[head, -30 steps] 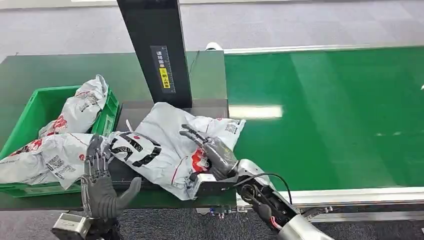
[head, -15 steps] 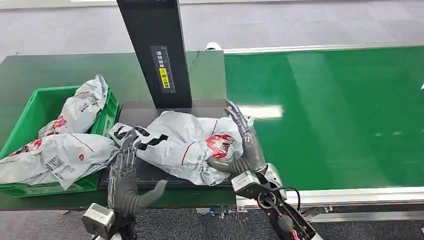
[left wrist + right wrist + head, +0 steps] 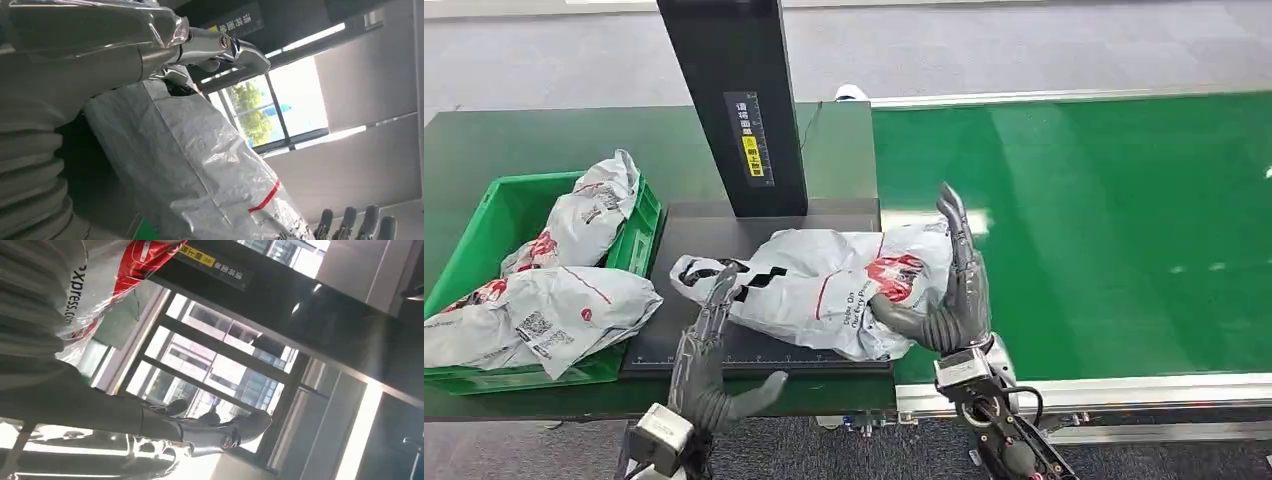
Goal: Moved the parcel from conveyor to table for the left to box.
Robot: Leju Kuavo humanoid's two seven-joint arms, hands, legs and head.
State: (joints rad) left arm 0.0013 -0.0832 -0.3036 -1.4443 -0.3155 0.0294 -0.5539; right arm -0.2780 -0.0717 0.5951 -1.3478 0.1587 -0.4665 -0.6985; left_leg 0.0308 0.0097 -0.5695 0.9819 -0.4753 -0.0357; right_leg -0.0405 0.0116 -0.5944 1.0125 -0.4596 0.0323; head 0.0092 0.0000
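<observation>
So I've got the green bin [image 3: 639, 235] on my left with two bagged parcels [image 3: 544, 310] spilling over it, black post [image 3: 734, 100] dead ahead. Target parcel [image 3: 824, 285] lies on the dark table plate [image 3: 704, 235]. Right hand [image 3: 944, 300] cups its conveyor-side end, thumb on top, I think; left hand [image 3: 709, 360] is spread, fingertips at its near edge.

My right hand [image 3: 949, 300] has swung upright against the parcel [image 3: 824, 285], sliding it toward the conveyor [image 3: 1114, 220]. My left hand [image 3: 709, 365] has followed to its near end.
</observation>
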